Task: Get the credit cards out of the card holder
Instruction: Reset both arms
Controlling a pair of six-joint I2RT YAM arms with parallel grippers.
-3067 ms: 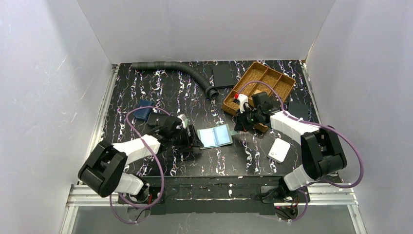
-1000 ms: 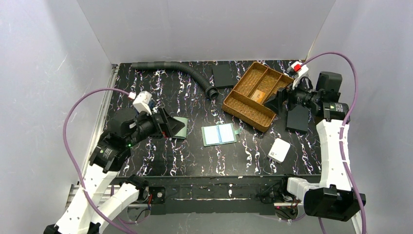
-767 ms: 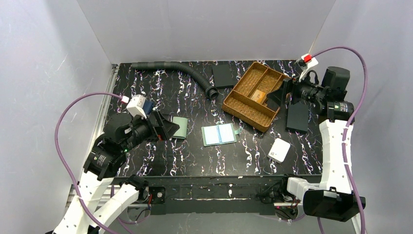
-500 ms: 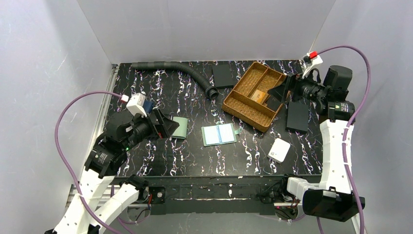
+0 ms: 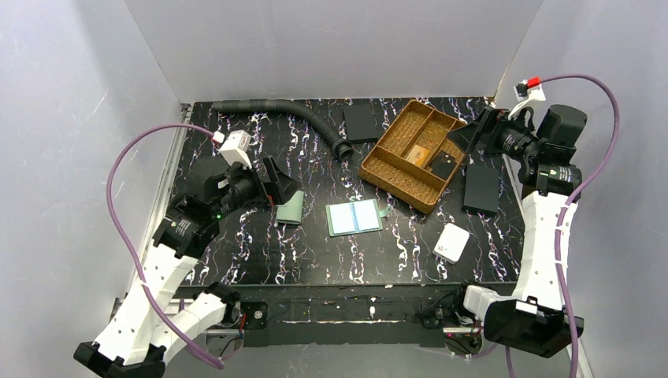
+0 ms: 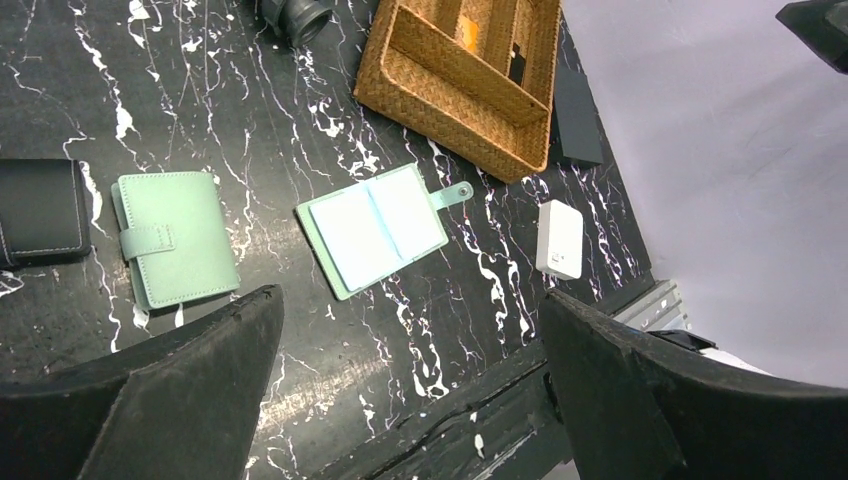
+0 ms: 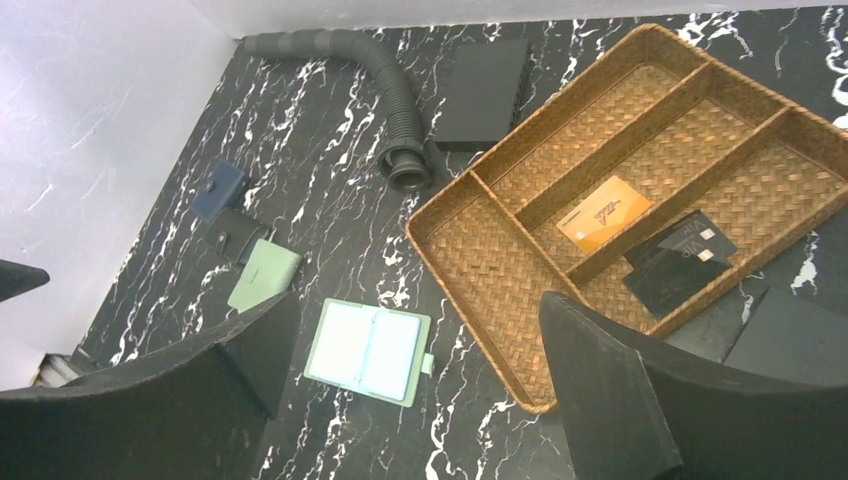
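Note:
The card holder point(image 5: 354, 217) lies open and flat mid-table, its pale inside up; it also shows in the left wrist view point(image 6: 375, 228) and the right wrist view point(image 7: 368, 350). A tan-brown credit card point(image 7: 603, 213) lies in the wicker tray's middle compartment point(image 5: 420, 153). A black credit card point(image 7: 680, 260) lies in the compartment beside it point(image 5: 443, 166). My left gripper point(image 5: 285, 191) hangs open, high above the table's left point(image 6: 410, 300). My right gripper point(image 5: 470, 135) is open above the tray's far right corner point(image 7: 420, 300). Both hold nothing.
A second sage-green holder point(image 5: 291, 209) lies shut left of the open one. The wicker tray point(image 5: 394, 179) sits at back right. A black hose point(image 5: 283, 110), two black slabs point(image 5: 361, 122) point(image 5: 480, 189), a white box point(image 5: 451, 242), a navy pouch point(image 7: 218, 190) and a black pouch point(image 6: 40, 210) lie around.
Both arms rose from low over the table. In the last second the right gripper drew back to the far right, uncovering the black card. The left wrist shifted a little. The holders stayed put.

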